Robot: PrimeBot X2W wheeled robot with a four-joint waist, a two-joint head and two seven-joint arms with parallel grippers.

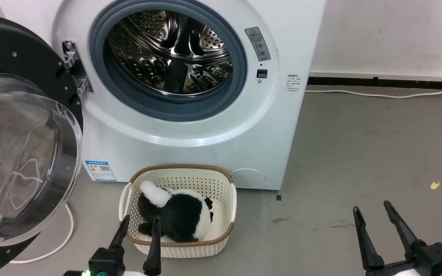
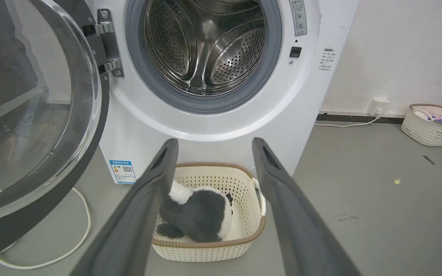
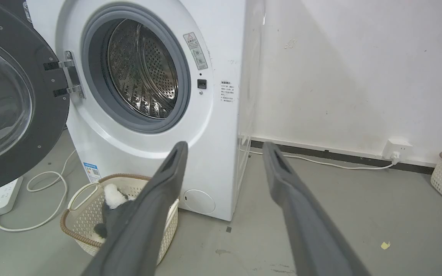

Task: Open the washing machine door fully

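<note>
The door (image 1: 21, 153) stands swung wide on its hinge (image 1: 76, 69) at the left, baring the drum (image 1: 171, 50) of the washing machine (image 1: 190, 142), so the opening looks done. The left gripper (image 1: 141, 217) hangs spread and empty by the basket (image 1: 221, 180); the right gripper (image 1: 371, 206), likewise spread, holds nothing.

The washing machine door (image 1: 21, 145) is glossy black with clear glass, the drum (image 1: 171, 53) shiny steel.

At left, wide open: washing machine door (image 1: 21, 153); drum (image 1: 171, 53) exposed. Bottom edge: left tool (image 1: 141, 218), right tool (image 1: 371, 206), fingers spread.
</note>
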